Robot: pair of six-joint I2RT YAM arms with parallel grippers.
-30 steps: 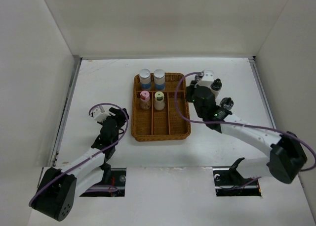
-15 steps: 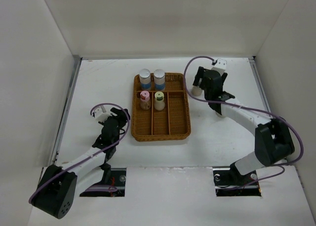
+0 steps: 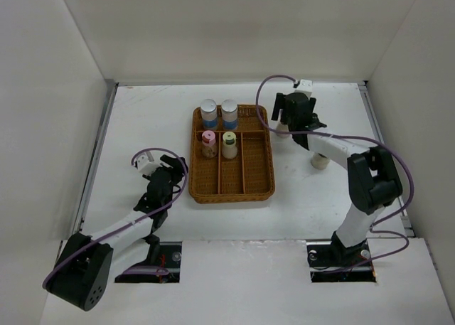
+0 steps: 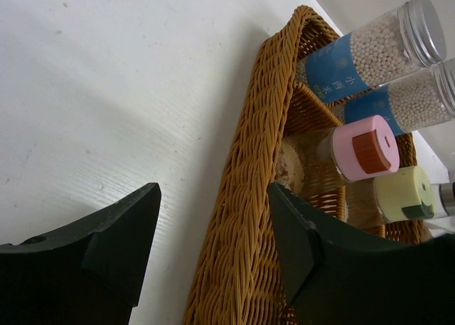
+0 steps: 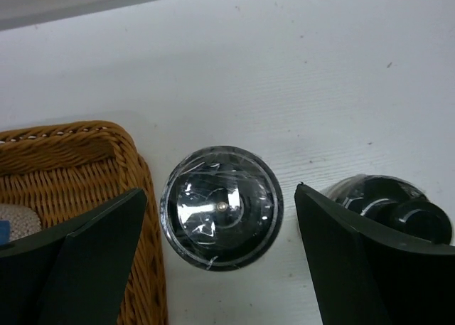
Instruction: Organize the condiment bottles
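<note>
Left claw [image 4: 213,211] part open, empty, beside wicker tray [image 4: 242,218] near-left side. Right claw [image 5: 220,193] wide open, empty, astride black-capped jar [image 5: 221,207] just off tray's far-right corner. Risk: closing fingers clip neighbouring jar [image 5: 398,208] or tray rim, toppling target.

Only writing I can spot is white Chinese characters on the blue label of the silver-capped jar [image 4: 377,48] at the wicker tray's [image 4: 249,197] far end, too small to read tbh.
</note>
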